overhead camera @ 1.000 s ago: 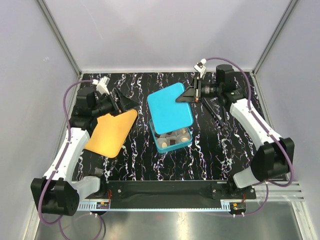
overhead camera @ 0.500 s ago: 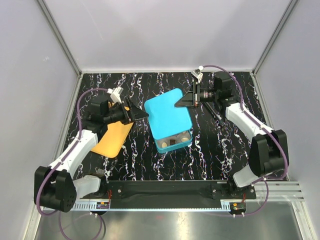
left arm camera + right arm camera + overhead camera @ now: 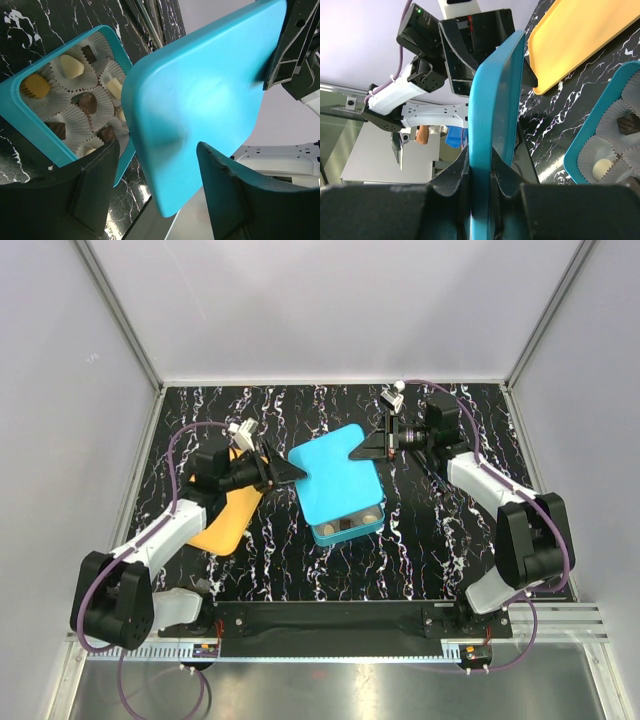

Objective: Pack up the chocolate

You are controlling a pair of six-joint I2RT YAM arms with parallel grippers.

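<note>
A teal box [image 3: 350, 528] stands mid-table holding several chocolates [image 3: 87, 102], dark brown and pale cream, in white paper cups [image 3: 75, 80]. My right gripper [image 3: 362, 448] is shut on the right edge of the teal lid [image 3: 335, 475], near its far corner, and holds it tilted above the box; the lid edge shows pinched between the jaws in the right wrist view [image 3: 492, 150]. My left gripper [image 3: 293, 470] is open at the lid's left corner, its fingers [image 3: 227, 195] on either side of the corner [image 3: 170, 195] without touching. The lid hides most of the box from above.
An orange tray [image 3: 228, 515] lies flat left of the box, under my left arm; it also shows in the right wrist view [image 3: 580, 35]. Grey enclosure walls [image 3: 60, 390] close in the black marbled table [image 3: 420, 540] on three sides.
My left gripper has swung right from over the orange tray to the lid's left corner. My right gripper has shifted the lid a little left and lower over the box.
</note>
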